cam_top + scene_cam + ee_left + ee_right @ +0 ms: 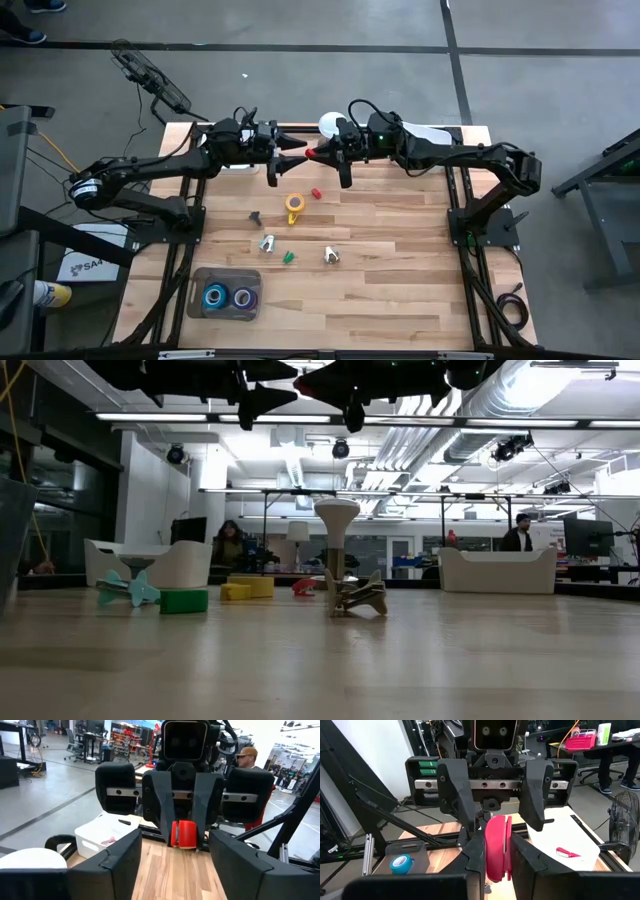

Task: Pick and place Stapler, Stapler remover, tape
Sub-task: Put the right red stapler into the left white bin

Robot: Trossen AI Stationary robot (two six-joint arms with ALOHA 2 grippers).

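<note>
Stapler, red: pinched on edge between the closed fingers of the right end effector (318,152), raised clear of the wooden counter (400,290) near its far edge. The left wrist view shows the same red stapler (183,834) clamped low between those two fingers.

Left end effector (297,152): directly facing the right one, tip to tip, just beside the red stapler; fingers spread wide, gripping nothing.

Tape, yellow-orange roll (294,204): on the counter below the two end effectors, slightly toward the left arm's side.

Small red piece (316,193): on the counter just beside the yellow-orange roll, beneath the right end effector.

Dark grey piece (256,216): on the counter, nearer the left end effector's side.

Pale turquoise piece and brownish-silver piece: farther toward the counter's near edge, with a small green piece (287,257) between them.

Grey tray (198,278): near corner of the counter on the left arm's side, well apart from both end effectors; holds a blue roll (214,296) and a purple roll (243,298), side by side.

White bin (100,832): beside the counter's far edge, beyond the right end effector.
</note>
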